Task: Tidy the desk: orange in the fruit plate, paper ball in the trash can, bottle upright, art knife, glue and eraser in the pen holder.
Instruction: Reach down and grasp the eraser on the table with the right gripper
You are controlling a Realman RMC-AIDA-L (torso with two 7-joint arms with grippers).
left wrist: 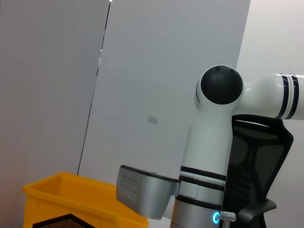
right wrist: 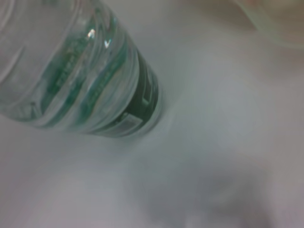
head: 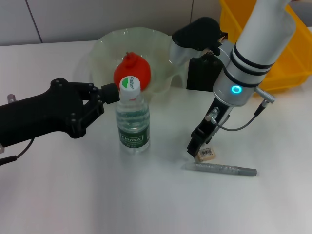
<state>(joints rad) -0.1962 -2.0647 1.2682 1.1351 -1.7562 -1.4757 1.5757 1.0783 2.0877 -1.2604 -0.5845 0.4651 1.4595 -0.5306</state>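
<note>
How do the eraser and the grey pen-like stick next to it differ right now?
The eraser is a small tan block with a printed wrapper; the grey stick is long, thin and speckled grey. The right gripper is down at the eraser, while the stick lies apart from it, untouched. Both lie flat on the white desk, outside the pen holder.

The bottle [head: 132,118] is clear, glossy ribbed plastic with a printed label. The fruit plate [head: 105,48] looks like translucent glass, and the trash can [head: 292,53] is smooth, shiny yellow plastic. The table [head: 97,195] is matt white.
</note>
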